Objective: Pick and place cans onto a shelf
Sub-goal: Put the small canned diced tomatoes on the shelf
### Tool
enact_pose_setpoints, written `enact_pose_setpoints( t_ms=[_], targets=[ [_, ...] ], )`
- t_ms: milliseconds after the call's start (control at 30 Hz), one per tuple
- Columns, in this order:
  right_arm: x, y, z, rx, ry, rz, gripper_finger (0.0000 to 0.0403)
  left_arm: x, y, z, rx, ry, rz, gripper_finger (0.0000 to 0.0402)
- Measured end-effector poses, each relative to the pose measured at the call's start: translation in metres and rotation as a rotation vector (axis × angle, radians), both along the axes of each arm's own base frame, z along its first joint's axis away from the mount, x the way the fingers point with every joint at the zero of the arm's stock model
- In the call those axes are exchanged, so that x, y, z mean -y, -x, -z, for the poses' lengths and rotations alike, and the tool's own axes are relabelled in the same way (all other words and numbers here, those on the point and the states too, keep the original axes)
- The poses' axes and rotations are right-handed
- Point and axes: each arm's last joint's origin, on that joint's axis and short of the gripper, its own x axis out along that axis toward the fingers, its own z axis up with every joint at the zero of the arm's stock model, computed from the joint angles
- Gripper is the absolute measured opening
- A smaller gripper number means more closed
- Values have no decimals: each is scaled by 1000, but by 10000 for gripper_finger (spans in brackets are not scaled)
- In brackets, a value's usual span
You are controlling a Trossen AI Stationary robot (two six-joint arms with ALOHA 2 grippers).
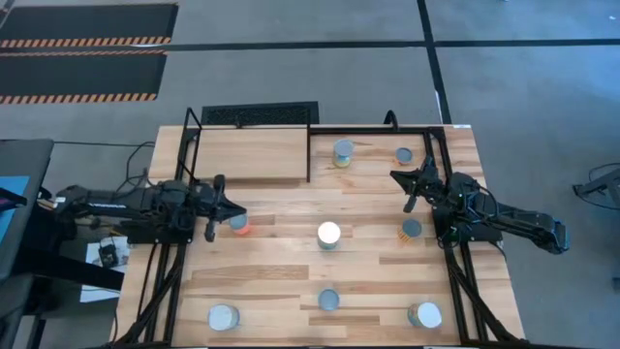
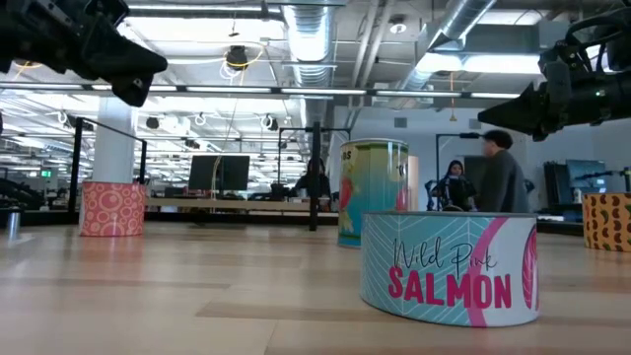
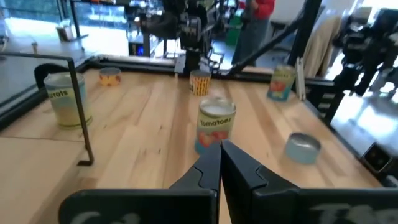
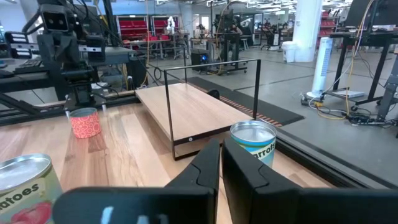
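Nearest low camera: tin (image 2: 451,268) labelled "Wild Pink SALMON".

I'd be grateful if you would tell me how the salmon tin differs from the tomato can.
In the low view, the salmon tin is short and wide, while the tomato can, seen from the left wrist, is taller than it is wide. The tin has a teal label with pink lettering; the can has a blue and white label picturing red tomatoes. Both stand upright on the table, untouched.
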Motion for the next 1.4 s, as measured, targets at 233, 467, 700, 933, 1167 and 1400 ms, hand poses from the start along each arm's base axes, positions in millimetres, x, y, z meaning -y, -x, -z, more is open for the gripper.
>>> enact_pose_setpoints(
  t_ms=[233,467,700,933,1167,1400],
  targets=[
    [0,0,0,0,0,0,44,0,-20,-14,-221,-23,1,0],
    [0,0,0,-1,0,0,44,-2,-56,-25,-463,-44,-50,0],
    [0,0,0,0,0,0,44,-2,-93,-27,-696,27,-93,0],
    [0,0,0,0,0,0,44,13,-95,-27,-967,78,-173,0],
    [0,0,0,0,0,0,44,25,-83,-21,-1089,184,-252,7],
    [0,0,0,0,0,0,44,32,-84,-14,-1137,173,-296,69]
  ],
)
